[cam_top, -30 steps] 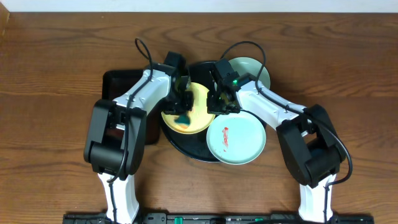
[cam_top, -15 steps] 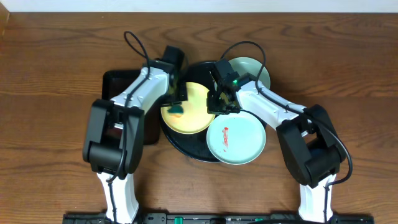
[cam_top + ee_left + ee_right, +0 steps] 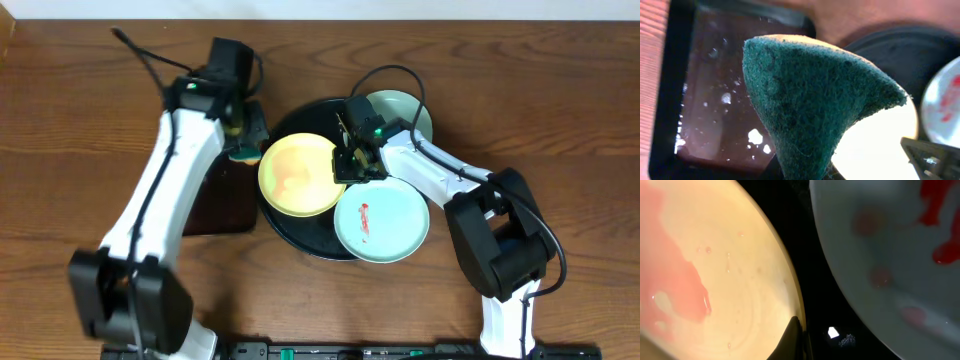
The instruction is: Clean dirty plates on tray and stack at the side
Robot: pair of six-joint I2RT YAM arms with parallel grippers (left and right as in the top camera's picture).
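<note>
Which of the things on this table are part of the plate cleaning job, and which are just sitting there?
Part of the job:
- yellow plate
- smeared mint plate
- back mint plate
- round tray
- sponge, held in the left gripper

Just sitting there:
- rectangular tray, nothing resting on it

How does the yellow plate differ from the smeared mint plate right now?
The yellow plate carries a thin, spread orange film; the mint plate a compact red streak. The yellow plate sits at the tray's left, the mint plate at its near right. Both are round, lying flat.
</note>
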